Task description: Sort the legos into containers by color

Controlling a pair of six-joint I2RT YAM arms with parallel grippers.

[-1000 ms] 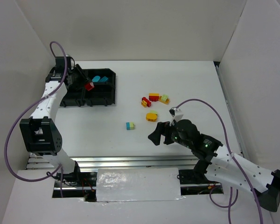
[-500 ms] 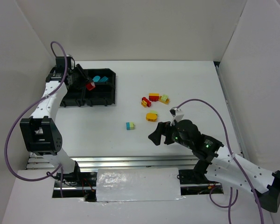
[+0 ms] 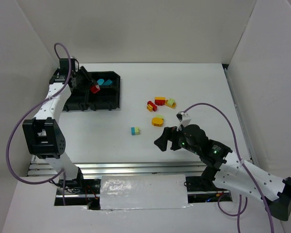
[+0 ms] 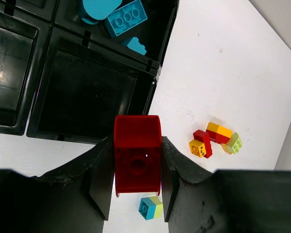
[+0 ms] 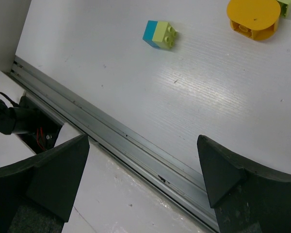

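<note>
Edging slightly right above the black tray (image 3: 119, 93), upper left of frame, a red brick (image 4: 137, 155) is clamped by the left fingers (image 4: 100, 180); release is judged near. Lower right, the right fingers (image 5: 224, 171) are spread, empty.

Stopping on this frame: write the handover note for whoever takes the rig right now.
Left gripper: shut on a red brick, held above the black tray, not yet released.
Right gripper: open, empty, over the table.
Done: teal bricks lie in one far compartment of the tray.
Left: drop the red brick in an empty compartment. Then sort the teal-lime brick, the yellow round brick and the red, yellow and lime cluster, all loose on the table.
</note>
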